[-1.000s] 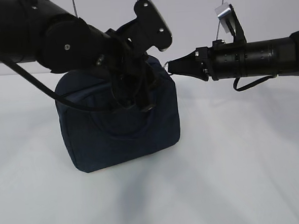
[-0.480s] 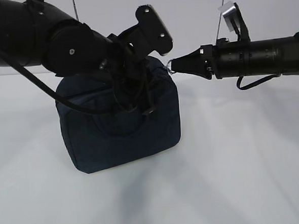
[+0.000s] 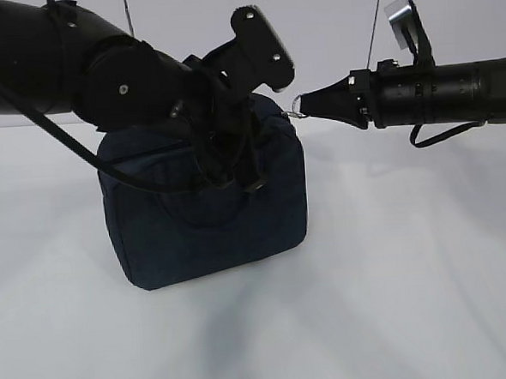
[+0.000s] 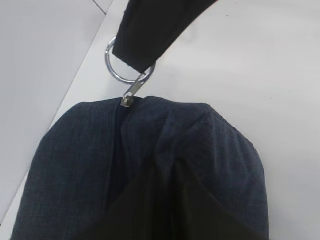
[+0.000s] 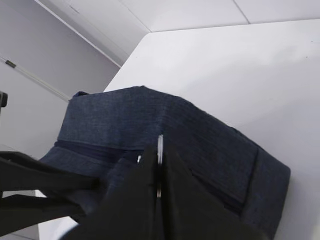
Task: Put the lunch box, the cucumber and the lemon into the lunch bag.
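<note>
The dark navy lunch bag [image 3: 204, 235] stands upright on the white table. My left gripper [image 3: 232, 169] comes down on the bag's top, and its dark fingers [image 4: 150, 210] are pinched together on a fold of the fabric [image 4: 170, 145]. Coming in from the right, my right gripper [image 3: 305, 106] is shut on the zipper's metal ring pull [image 3: 296, 106] at the bag's upper right corner. The ring [image 4: 116, 65] also shows in the left wrist view, and edge-on between the right fingertips [image 5: 159, 170]. The lunch box, the cucumber and the lemon are out of view.
Bare white tabletop [image 3: 396, 275] lies in front and to the right of the bag. A pale wall rises behind it. Two thin cables [image 3: 372, 27] hang at the back. The left arm's bulk [image 3: 100, 70] covers the bag's upper left.
The right gripper has drawn the ring pull a little to the right and upward. The left fingers have closed on the bag's top, and the bag has barely shifted.
</note>
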{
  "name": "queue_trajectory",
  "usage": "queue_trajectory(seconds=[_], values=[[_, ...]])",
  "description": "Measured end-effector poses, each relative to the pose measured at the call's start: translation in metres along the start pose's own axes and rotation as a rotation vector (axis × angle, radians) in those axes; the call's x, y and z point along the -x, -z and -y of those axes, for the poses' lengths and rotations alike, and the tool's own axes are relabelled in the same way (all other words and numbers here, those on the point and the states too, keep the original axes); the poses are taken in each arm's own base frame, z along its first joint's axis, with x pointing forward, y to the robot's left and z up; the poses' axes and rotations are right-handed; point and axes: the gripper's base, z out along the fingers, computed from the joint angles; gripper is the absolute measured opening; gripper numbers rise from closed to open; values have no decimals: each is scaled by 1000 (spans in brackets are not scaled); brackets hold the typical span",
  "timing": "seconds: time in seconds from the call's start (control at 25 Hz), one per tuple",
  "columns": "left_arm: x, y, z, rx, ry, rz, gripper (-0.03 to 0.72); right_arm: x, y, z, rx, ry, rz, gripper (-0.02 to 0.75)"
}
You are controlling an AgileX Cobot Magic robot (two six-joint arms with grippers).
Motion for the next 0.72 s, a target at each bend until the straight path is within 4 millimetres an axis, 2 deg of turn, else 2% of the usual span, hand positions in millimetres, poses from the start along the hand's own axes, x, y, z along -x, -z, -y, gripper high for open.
queue_trajectory(seconds=[0.72], values=[[2, -2, -1, 12, 7, 32, 29, 6, 10, 9, -61, 13, 31, 20]])
